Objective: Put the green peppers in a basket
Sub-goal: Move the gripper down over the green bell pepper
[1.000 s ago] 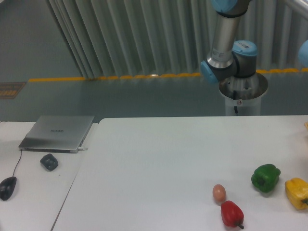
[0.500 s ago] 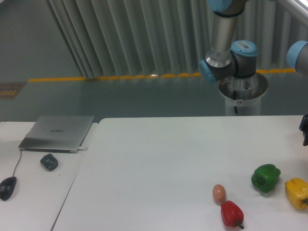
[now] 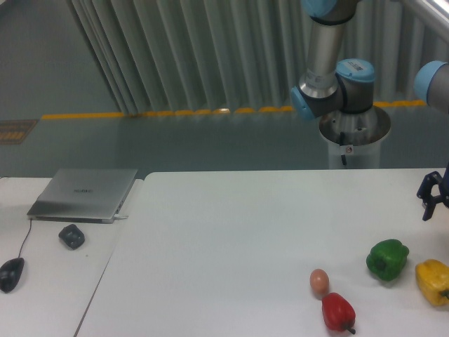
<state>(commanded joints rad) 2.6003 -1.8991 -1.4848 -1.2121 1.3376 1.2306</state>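
Dark and partly cut off by the right edge of the view, the two-finger gripper hangs above the white table, up and to the right of the green pepper; whether its fingers are spread or pressed together cannot be told, and nothing is seen held in it

Nearest the camera lies a glossy red bell pepper with a short dark stem, and just beside it, a little farther back, a small tan egg-shaped object. At the right edge sits a lumpy yellow bell pepper, half out of view. The glossy dark-green lobed bell pepper rests on the table just left of the yellow one, apart from the gripper

On the lower side table at left are a black computer mouse with its cord, a small dark grey lump, and farther back a closed silver laptop

Behind the table stands the arm's grey base with blue joints
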